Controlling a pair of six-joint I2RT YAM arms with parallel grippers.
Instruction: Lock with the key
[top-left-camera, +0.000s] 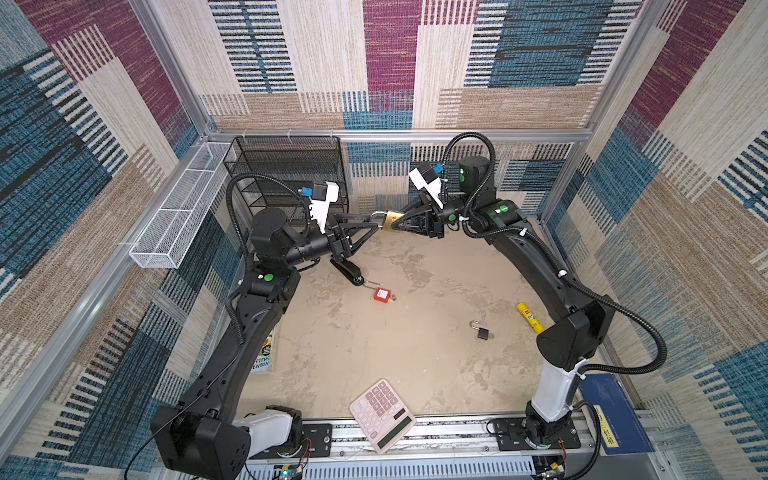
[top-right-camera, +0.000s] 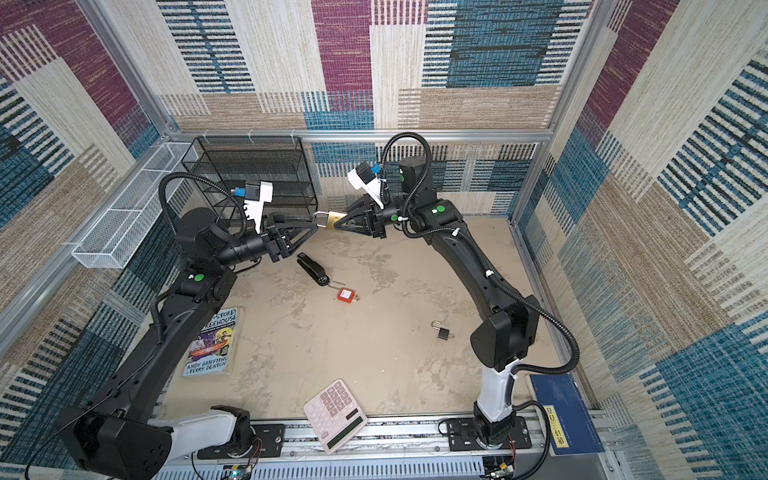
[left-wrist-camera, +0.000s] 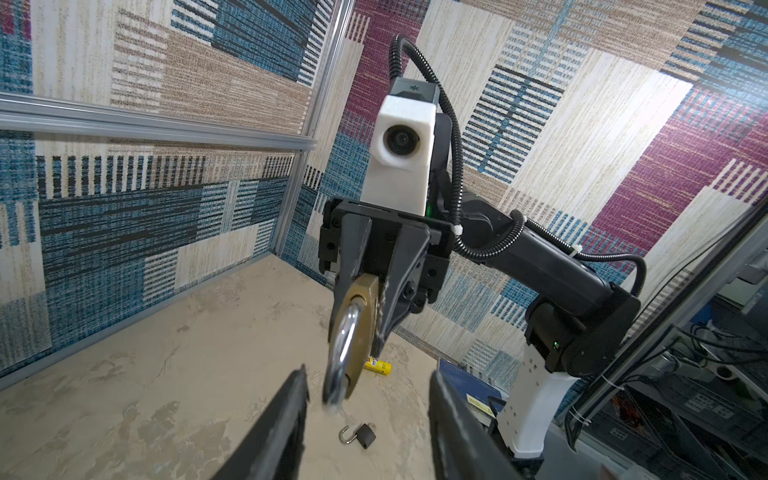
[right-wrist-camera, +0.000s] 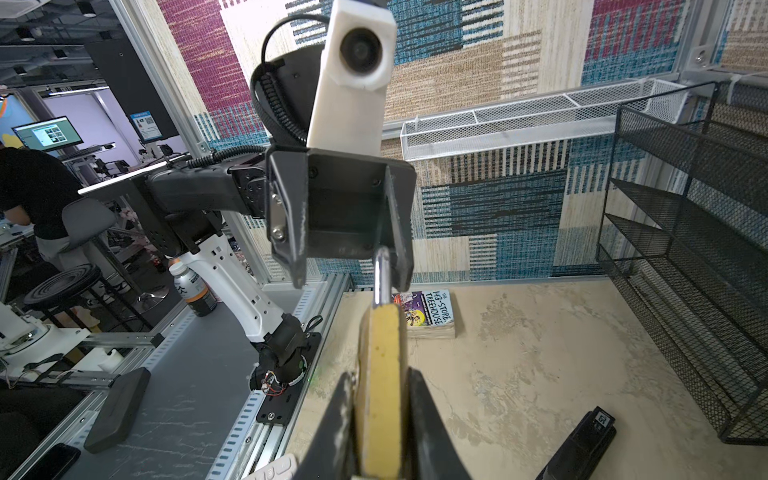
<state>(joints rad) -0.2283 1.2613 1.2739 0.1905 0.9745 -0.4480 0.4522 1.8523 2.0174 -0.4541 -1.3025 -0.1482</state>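
Right tool (top-left-camera: 395, 225) was clenched on the brass padlock (top-left-camera: 392, 219) by its body. It held the lock in the air over the far side of the table (top-left-camera: 415, 353), between the two arms. Left tool (right-wrist-camera: 351, 278) stood released: jaws apart, shackle (right-wrist-camera: 382, 270) between them, nearer one finger and clear of both. Couldn't tell whether the shackle was seated in the body. No key visible on this lock in any view; the right fingers may have hidden it.

My read: the step was pressing the shackle home. To do it well:
- keep the right clamp hard on the flat faces
- close the left jaws square on the shackle crown
- push straight along the shackle legs into the body

Sideways load would likely twist the lock in the right grip.

Red padlock (top-left-camera: 381, 295) and black padlock (top-left-camera: 482, 333) lay on the table, well apart.
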